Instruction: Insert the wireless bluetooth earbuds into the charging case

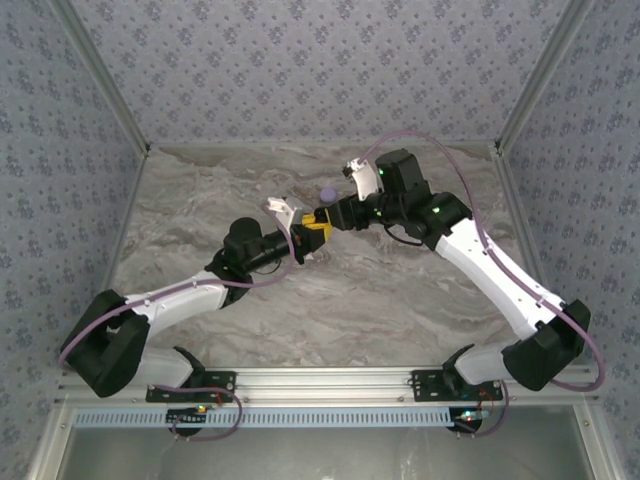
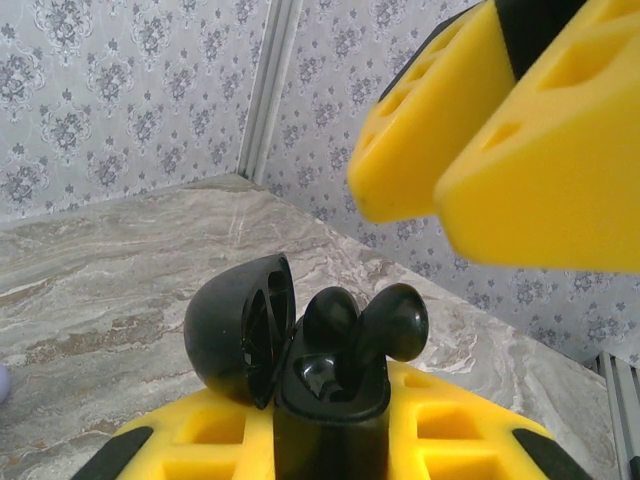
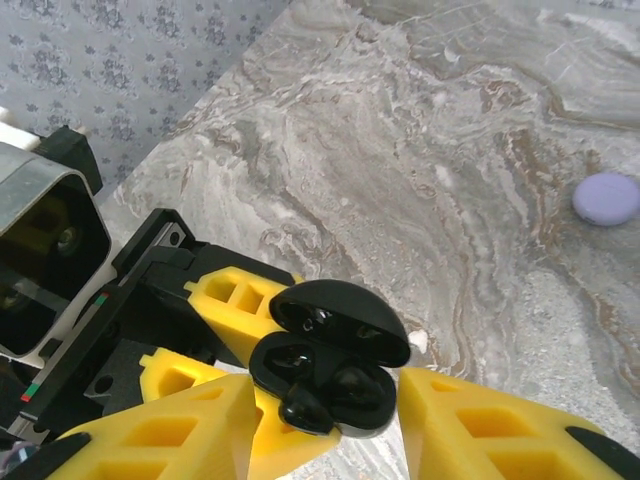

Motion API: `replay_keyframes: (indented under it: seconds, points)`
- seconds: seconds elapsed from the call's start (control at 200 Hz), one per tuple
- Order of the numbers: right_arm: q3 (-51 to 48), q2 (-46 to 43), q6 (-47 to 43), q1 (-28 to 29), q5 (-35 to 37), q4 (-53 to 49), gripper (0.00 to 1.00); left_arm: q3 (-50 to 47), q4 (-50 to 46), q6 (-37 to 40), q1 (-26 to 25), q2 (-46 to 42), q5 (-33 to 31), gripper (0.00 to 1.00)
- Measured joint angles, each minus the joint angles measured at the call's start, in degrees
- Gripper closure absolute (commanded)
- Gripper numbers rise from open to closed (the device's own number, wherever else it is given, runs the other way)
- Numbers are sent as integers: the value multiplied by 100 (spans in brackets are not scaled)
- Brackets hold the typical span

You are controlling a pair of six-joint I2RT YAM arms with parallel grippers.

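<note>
The charging case (image 2: 325, 400) is black, not lilac, and stands upright with its lid (image 2: 240, 330) hinged open. My left gripper (image 2: 330, 445) is shut on its lower body, above the marble table. One black earbud (image 2: 330, 315) sits in its well. The other earbud (image 2: 395, 320) leans half out of the case, its head above the rim. The same case (image 3: 335, 375) lies between the yellow fingers of my right gripper (image 3: 325, 435), which is open and holds nothing. Both grippers meet at mid-table (image 1: 320, 228).
A small round lilac puck (image 3: 606, 197) lies on the marble table (image 3: 420, 150) beyond the grippers, also seen from above as the puck (image 1: 327, 193). A tiny white speck (image 3: 420, 342) lies on the table near the case. Patterned walls enclose the table.
</note>
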Motion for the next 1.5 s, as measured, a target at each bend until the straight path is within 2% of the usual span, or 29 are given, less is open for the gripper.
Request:
replay_keyframes:
  seconds: [0.14, 0.295, 1.499]
  points:
    - [-59, -79, 33, -90, 144, 4, 77, 4, -17, 13, 0, -11, -2, 79]
    - [-153, -81, 57, -133, 188, -42, 83, 4, -17, 13, 0, -17, -2, 79]
    - [-151, 160, 4, 74, -365, -111, 80, 153, -289, 20, 2, -20, -59, 79]
